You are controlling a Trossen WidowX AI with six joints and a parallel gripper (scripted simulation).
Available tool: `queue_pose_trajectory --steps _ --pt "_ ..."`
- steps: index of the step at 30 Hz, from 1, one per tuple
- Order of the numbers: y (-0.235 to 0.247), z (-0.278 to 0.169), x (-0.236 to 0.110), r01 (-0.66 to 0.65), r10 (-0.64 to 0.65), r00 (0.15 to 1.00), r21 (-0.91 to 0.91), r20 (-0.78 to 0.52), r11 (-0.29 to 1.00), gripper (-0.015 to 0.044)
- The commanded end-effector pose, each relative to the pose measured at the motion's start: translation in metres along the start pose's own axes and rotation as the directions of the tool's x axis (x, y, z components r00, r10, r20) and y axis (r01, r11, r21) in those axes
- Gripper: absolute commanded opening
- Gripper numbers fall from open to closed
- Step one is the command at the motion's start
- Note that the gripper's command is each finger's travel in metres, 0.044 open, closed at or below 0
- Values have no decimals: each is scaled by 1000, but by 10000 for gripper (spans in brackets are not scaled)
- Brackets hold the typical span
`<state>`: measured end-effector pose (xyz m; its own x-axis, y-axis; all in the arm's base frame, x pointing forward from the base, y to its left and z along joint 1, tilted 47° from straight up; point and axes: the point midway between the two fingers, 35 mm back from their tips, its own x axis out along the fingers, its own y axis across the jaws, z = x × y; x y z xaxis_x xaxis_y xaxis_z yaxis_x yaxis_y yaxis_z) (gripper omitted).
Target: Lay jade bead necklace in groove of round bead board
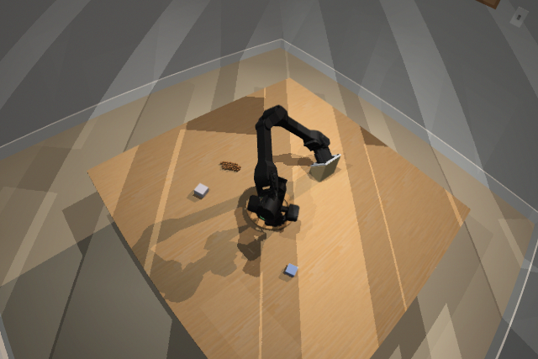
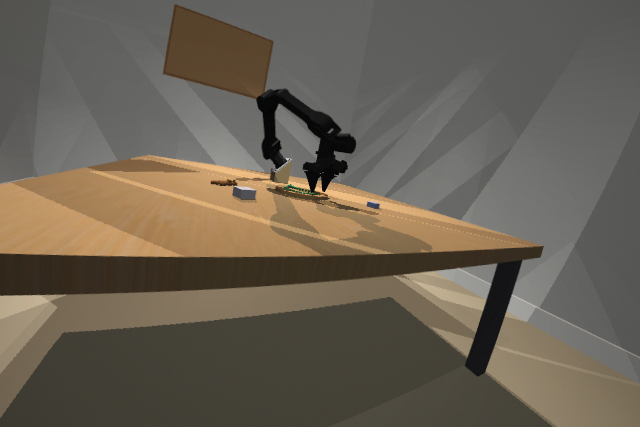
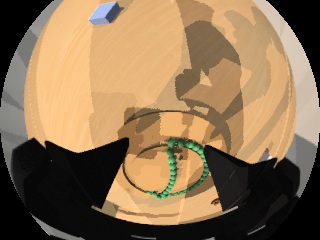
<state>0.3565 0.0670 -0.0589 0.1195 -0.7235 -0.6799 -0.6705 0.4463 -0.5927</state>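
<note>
The round bead board [image 1: 280, 227] [image 2: 310, 197] [image 3: 128, 172] lies flat on the wooden table under my wrist. The jade bead necklace [image 3: 179, 168] [image 2: 297, 188] lies on the board as a green loop. Part of it follows the ring on the right side and part crosses the inside. My gripper [image 1: 271, 216] [image 2: 318, 187] [image 3: 168, 146] is open, its two black fingers pointing down on either side of the necklace, just above the board. Nothing is between the fingers. In the top view the arm hides the necklace.
A small heap of brown beads [image 1: 229, 166] [image 2: 222, 182] and a pale grey cube [image 1: 200, 190] [image 2: 244, 192] lie to one side of the board. A blue cube [image 1: 291, 269] [image 2: 372, 204] [image 3: 104, 12] lies on the other. The arm's grey base [image 1: 325, 166] [image 2: 280, 171] stands behind the board.
</note>
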Motion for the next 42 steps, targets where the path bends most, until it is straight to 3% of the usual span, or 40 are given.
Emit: queue_pose_trajectory --steps 1,5,12,17,42 --pt "0 0 -1 -5 5 1000 7 2 1000 440" --pt "0 0 -1 -5 5 1000 7 2 1000 440" --pt "-4 -10 -32 -7 6 1000 342 3 940 256" --pt "-5 -11 -33 -7 6 1000 353 3 936 125" --pt "-6 -9 -10 -7 5 1000 357 6 934 120"
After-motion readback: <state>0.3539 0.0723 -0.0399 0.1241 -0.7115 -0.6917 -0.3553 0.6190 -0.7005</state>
